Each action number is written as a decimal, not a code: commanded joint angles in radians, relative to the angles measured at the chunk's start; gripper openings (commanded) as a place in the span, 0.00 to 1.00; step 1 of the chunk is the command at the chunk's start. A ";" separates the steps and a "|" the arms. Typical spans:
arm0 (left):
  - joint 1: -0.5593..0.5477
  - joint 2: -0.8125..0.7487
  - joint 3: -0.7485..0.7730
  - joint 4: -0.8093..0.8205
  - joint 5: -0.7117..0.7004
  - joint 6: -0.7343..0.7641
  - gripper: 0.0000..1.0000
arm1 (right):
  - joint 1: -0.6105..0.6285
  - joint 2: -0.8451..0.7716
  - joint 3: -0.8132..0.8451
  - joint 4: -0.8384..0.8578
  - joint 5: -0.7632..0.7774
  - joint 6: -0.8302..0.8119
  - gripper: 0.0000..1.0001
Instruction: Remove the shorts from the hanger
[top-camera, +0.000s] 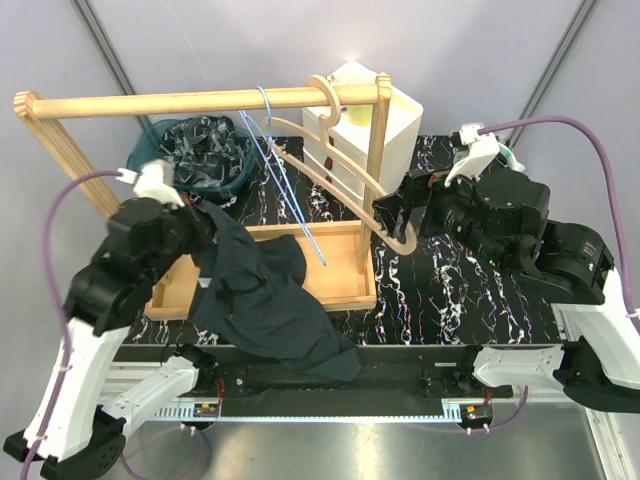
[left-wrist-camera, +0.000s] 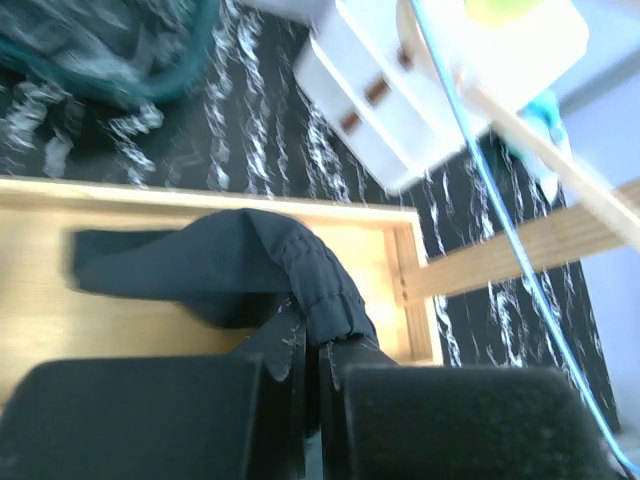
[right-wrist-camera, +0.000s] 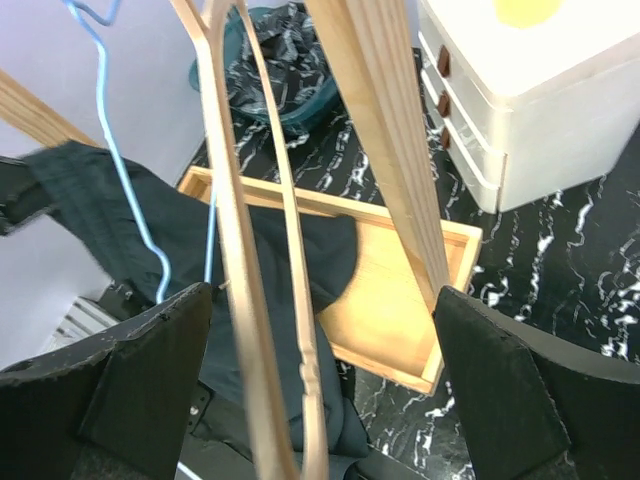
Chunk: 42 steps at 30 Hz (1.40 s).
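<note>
The dark shorts (top-camera: 265, 300) are off both hangers and drape from my left gripper over the rack's base tray and the table's front edge. My left gripper (top-camera: 200, 215) is shut on a fold of the shorts (left-wrist-camera: 310, 280), as the left wrist view (left-wrist-camera: 312, 350) shows. A wooden hanger (top-camera: 340, 170) and a blue wire hanger (top-camera: 285, 180) hang bare on the rail. My right gripper (top-camera: 395, 215) is open, its fingers wide on either side of the wooden hanger's lower end (right-wrist-camera: 240, 250), not clamped. The shorts also show in the right wrist view (right-wrist-camera: 335, 260).
A wooden rack (top-camera: 200, 100) with a base tray (top-camera: 345, 275) stands mid-table. A teal basket (top-camera: 200, 150) of black plastic sits behind it at the left. A white drawer unit (top-camera: 400, 125) stands at the back right. Black marbled table surface (top-camera: 460, 290) lies to the right.
</note>
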<state>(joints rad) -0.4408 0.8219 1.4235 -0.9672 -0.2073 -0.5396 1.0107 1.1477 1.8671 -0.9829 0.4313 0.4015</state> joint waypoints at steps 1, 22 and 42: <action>0.001 0.023 -0.179 0.061 0.192 -0.136 0.00 | 0.003 -0.009 -0.043 0.038 0.050 0.019 1.00; -0.101 0.120 -0.771 0.039 0.277 -0.468 0.99 | 0.003 -0.045 -0.189 0.096 0.037 0.063 1.00; -0.099 0.318 -0.920 0.162 0.074 -0.839 0.78 | 0.002 -0.065 -0.226 0.082 0.040 0.105 1.00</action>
<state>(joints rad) -0.5510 1.0782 0.4889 -0.8783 0.0456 -1.3270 1.0107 1.0946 1.6451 -0.9245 0.4591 0.4919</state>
